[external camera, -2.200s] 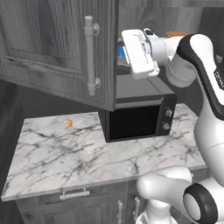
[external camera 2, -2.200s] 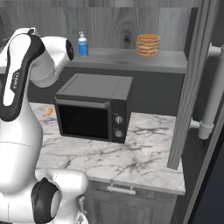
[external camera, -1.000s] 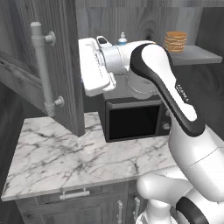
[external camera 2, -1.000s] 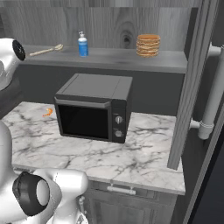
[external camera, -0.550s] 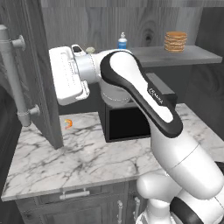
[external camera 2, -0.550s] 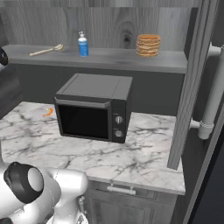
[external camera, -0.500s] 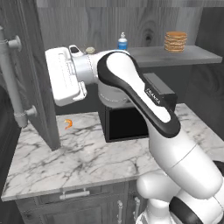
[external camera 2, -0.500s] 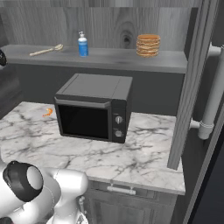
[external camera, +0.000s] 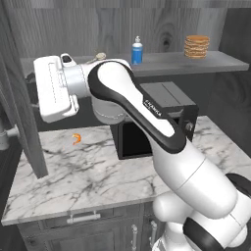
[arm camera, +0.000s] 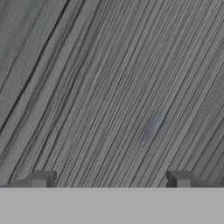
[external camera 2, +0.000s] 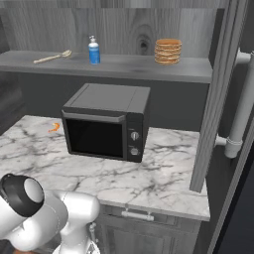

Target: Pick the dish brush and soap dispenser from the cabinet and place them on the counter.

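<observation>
The open cabinet (external camera 2: 129, 30) shows its grey shelf (external camera 2: 124, 68) above the microwave. At the shelf's left end lies the dish brush (external camera 2: 52, 57), a tan stick; in the left base view the arm covers all but its pale head (external camera: 101, 56). The blue soap dispenser (external camera 2: 93, 50) (external camera: 137, 51) stands upright just right of the brush. My arm reaches far left, its white hand (external camera: 54, 90) close to the swung-out left door (external camera: 22, 103). In the hand view my gripper (arm camera: 110, 179) is open, facing dark wood grain (arm camera: 113, 87) with nothing between the fingertips.
A black microwave (external camera 2: 106, 126) sits on the white marble counter (external camera 2: 168, 183). A small orange item (external camera: 76, 139) lies on the counter to its left. A stack of tan discs (external camera 2: 167, 51) stands on the shelf's right part. The right door (external camera 2: 221, 99) with its silver handle (external camera 2: 238, 104) juts forward.
The left cabinet door has swung further open to the left, and my hand has swept left with it, uncovering the shelf. The gripper stays open.
</observation>
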